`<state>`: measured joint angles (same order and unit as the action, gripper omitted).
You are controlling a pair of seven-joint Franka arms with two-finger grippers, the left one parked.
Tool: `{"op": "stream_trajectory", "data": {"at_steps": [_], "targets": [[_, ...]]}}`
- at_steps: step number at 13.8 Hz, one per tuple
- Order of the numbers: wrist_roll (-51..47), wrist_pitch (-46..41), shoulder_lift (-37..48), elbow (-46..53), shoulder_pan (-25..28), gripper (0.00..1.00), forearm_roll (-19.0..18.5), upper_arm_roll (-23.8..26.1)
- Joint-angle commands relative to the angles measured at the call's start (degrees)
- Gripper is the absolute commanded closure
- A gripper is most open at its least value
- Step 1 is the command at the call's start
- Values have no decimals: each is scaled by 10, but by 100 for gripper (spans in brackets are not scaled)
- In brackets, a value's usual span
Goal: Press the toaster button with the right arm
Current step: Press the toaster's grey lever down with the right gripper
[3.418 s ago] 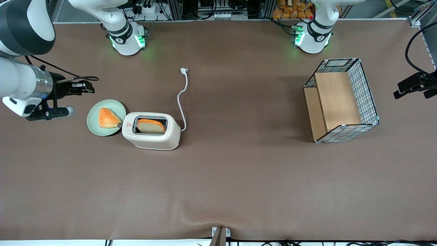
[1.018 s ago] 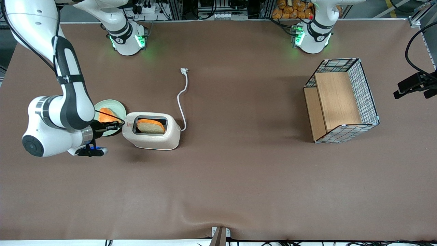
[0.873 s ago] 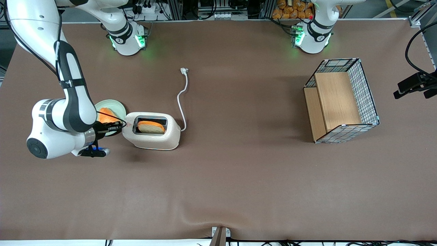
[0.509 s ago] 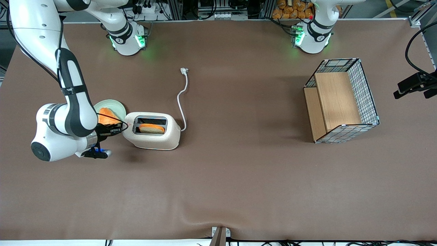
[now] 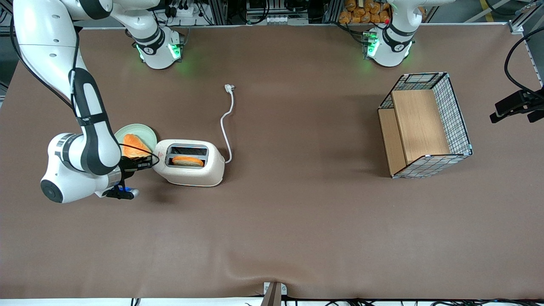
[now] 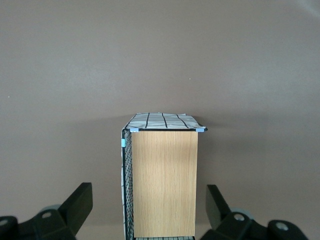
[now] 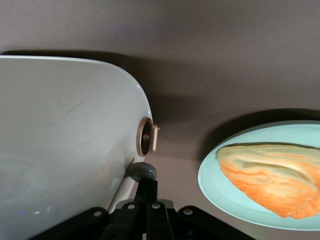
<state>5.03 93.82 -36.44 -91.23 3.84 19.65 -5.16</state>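
Note:
The cream-white toaster (image 5: 189, 163) stands on the brown table with a slice of bread (image 5: 188, 161) sunk low in its slot. My right arm (image 5: 85, 140) reaches to the toaster's end nearest the plate. The gripper (image 5: 145, 163) is shut, with its fingertips on top of the dark grey button (image 7: 141, 171), low on the toaster's end wall (image 7: 65, 145). In the front view the gripper hides the button. The white cord (image 5: 226, 123) trails away from the toaster.
A pale green plate (image 5: 142, 132) with an orange bread slice (image 5: 134, 145) sits beside the toaster, close to the gripper; it also shows in the right wrist view (image 7: 220, 185). A copper dial (image 7: 148, 137) sits below the button. A wire-and-wood basket (image 5: 425, 125) stands toward the parked arm's end.
The right arm swung in to the toaster's end and moved lower. The bread in the slot has sunk from standing proud to lying low inside.

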Motion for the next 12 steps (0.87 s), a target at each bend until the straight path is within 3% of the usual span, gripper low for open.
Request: {"op": "stream_trajectory", "data": {"at_steps": [1, 9, 10, 11, 12], "targets": [[9, 23, -28, 4, 0, 100, 8, 3], [3, -18, -7, 48, 3, 100, 2, 2], [9, -26, -6, 57, 1, 74, 1, 1], [8, -28, -3, 60, 0, 16, 2, -1], [9, -28, 3, 62, -7, 0, 1, 0]]}}
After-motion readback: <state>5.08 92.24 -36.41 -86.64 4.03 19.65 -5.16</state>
